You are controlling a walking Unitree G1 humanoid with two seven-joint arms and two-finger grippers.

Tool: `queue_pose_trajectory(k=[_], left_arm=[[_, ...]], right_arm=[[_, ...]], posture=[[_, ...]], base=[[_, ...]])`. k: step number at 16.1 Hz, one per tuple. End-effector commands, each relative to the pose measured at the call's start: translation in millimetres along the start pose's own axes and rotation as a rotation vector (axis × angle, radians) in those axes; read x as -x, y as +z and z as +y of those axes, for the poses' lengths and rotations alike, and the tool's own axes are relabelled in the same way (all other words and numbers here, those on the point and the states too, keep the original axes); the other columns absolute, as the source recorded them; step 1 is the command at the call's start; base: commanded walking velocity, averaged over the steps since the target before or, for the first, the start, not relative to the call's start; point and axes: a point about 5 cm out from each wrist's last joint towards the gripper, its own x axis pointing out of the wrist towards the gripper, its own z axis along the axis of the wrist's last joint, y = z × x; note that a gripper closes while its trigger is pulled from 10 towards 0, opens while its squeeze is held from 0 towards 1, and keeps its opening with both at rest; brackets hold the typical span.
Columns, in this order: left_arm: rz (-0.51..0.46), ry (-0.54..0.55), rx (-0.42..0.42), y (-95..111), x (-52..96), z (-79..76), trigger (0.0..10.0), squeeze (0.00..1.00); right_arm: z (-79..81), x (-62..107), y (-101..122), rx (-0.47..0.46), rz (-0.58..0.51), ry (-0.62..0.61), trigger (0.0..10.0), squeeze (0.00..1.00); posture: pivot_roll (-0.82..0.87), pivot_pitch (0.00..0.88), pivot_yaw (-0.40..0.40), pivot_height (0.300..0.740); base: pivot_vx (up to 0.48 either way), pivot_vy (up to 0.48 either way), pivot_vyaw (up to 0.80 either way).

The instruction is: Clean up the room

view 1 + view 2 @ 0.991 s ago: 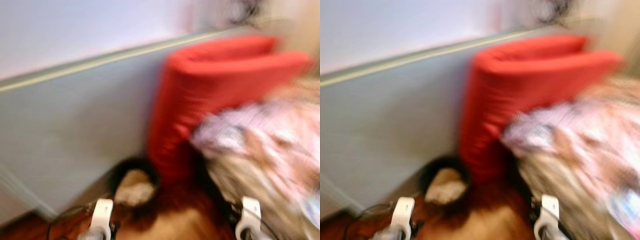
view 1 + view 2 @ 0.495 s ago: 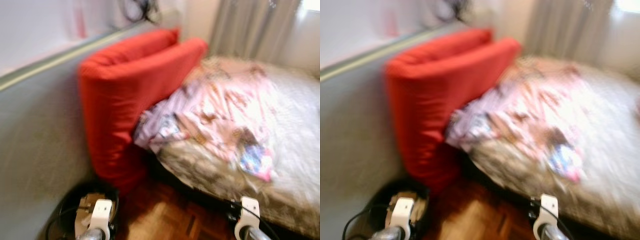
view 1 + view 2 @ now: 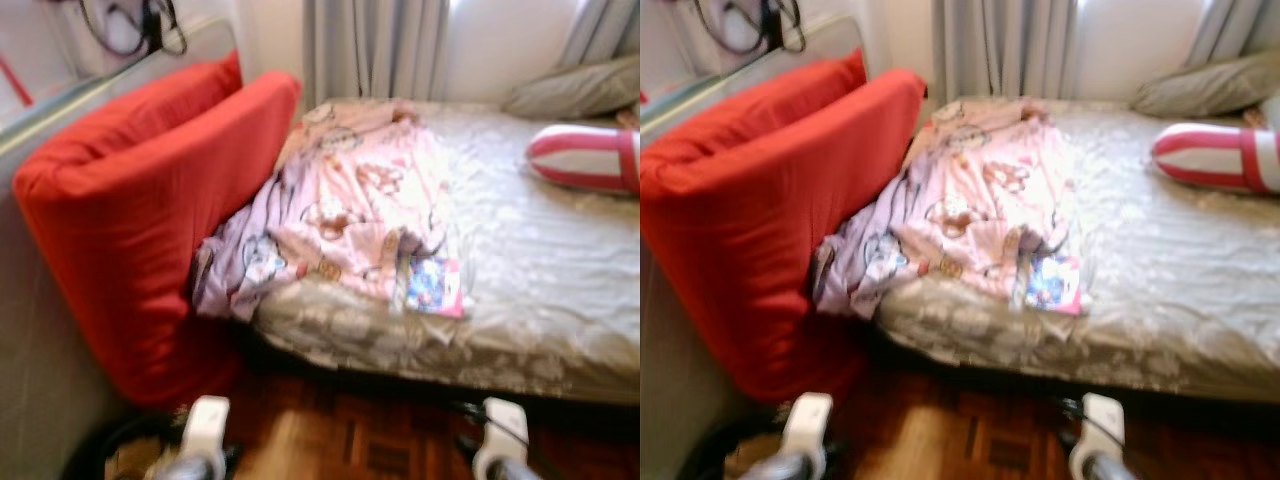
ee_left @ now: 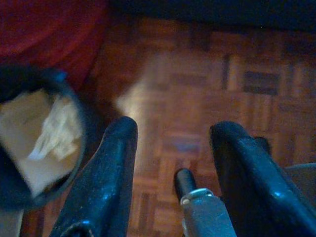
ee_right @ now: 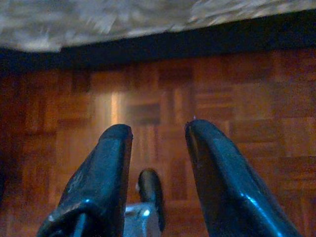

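Note:
A crumpled pink patterned blanket (image 3: 350,205) lies over the near left part of a bed (image 3: 540,260) covered in a grey sheet. A small colourful packet (image 3: 433,287) rests at the blanket's edge. A red-and-white striped cushion (image 3: 585,158) and a grey pillow (image 3: 575,88) lie at the bed's far right. Both arms hang low over the wooden floor. My left gripper (image 4: 173,138) is open above the parquet, beside a dark bin (image 4: 29,143) holding crumpled paper. My right gripper (image 5: 158,133) is open above the floor near the bed's edge.
A big red folded cushion (image 3: 150,220) leans against the grey wall panel (image 3: 30,350) on the left, touching the bed. Curtains (image 3: 375,45) hang behind the bed. Cables (image 3: 130,25) hang on the wall at top left. Parquet floor (image 3: 370,440) lies before the bed.
The camera has swung to the right: the wall and red cushion slid left, and the bed with its blanket and striped cushion came into view. Both grippers stay low and open.

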Motion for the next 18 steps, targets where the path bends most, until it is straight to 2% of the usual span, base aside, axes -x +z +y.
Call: queue_pose_trajectory(k=[1,6,13,16,18], left_arm=[[0.025,0.012,-0.009,-5.3,1.6,5.8,10.0,0.00],[0.025,0.012,-0.006,-5.2,1.5,5.7,10.0,0.00],[0.025,0.011,0.007,-5.6,1.5,5.4,10.0,0.00],[0.028,0.008,0.023,-6.3,1.6,5.2,10.0,0.00],[0.028,0.005,0.022,-6.2,1.6,5.0,10.0,0.00]], right_arm=[[5.8,-1.2,0.2,0.001,0.000,0.012,10.0,0.00],[5.7,-1.1,0.9,0.001,-0.005,0.012,10.0,0.00],[5.3,-1.1,1.5,-0.021,-0.022,0.002,10.0,0.00],[5.0,-1.1,3.5,0.047,-0.022,0.007,10.0,0.00],[4.9,-1.1,2.3,-0.003,-0.025,-0.003,10.0,0.00]], posture=[[-0.02,0.000,0.033,0.740],[-0.02,0.000,0.034,0.740],[-0.02,0.000,0.035,0.740],[-0.02,0.000,0.035,0.740],[-0.02,0.000,0.035,0.740]], base=[[0.000,0.000,-0.80],[0.000,0.000,-0.75],[0.000,0.000,0.00],[0.000,0.000,0.27],[0.000,0.000,0.40]])
